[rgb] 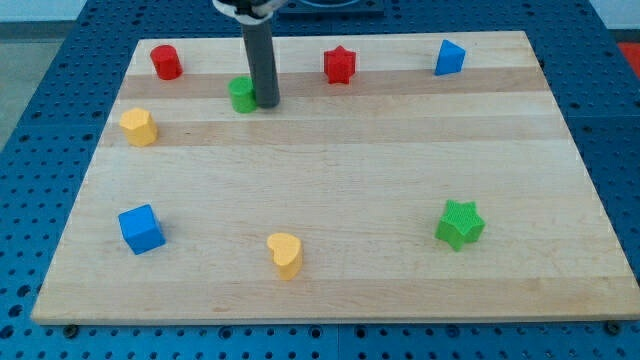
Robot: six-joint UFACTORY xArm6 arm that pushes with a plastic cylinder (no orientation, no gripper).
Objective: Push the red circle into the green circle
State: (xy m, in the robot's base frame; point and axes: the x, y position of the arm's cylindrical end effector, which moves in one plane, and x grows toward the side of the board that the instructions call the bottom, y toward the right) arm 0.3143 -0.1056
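Note:
The red circle point(165, 62) stands near the board's top left corner. The green circle point(241, 95) stands to its right and a little lower. My dark rod comes down from the view's top, and my tip point(266, 102) rests on the board right beside the green circle's right side, touching or nearly touching it. The red circle is well apart from my tip, up and to the view's left.
A red star point(340, 64) and a blue block point(450, 58) sit along the top. A yellow block point(139, 127) is at the left, a blue cube point(141, 229) at lower left, a yellow heart point(286, 254) at bottom middle, a green star point(460, 224) at lower right.

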